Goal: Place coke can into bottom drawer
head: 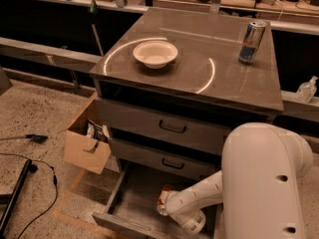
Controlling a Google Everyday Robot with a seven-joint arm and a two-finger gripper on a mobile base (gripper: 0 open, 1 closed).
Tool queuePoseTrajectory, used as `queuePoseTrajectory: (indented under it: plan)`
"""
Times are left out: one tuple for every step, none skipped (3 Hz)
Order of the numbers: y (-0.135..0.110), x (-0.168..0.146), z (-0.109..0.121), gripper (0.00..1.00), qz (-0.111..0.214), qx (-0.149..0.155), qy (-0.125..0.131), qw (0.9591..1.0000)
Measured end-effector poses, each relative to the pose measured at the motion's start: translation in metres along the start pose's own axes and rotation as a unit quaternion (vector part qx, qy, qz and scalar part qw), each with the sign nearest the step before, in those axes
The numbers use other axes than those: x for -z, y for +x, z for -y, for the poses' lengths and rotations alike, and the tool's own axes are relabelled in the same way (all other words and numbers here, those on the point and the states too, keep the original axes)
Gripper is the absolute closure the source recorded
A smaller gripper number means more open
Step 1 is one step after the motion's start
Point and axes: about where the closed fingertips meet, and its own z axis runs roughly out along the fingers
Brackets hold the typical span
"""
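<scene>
The bottom drawer (113, 197) is pulled open under the grey cabinet. The red coke can (162, 197) stands inside it near the middle, its silver top partly showing. My gripper (168, 207) is down in the drawer right against the can, at the end of the white forearm, and the wrist hides most of it. My big white upper arm (264, 183) fills the lower right and hides the drawer's right side.
On the cabinet top stand a white bowl (155, 54) and a slim silver-and-blue can (251, 42). Two shut upper drawers have black handles (172, 128). A cardboard box (87, 143) sits left of the cabinet, with a black cable (30, 183) on the floor.
</scene>
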Motion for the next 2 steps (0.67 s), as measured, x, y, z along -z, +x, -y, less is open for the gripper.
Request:
queuePoseTrajectory:
  plan:
    - [0.0088,-0.0238,0.0141,1.0,-0.005,-0.018,0.018,0.9997]
    - [0.0091,-0.0247,0.0148,0.83,-0.005,-0.019,0.018,0.9996]
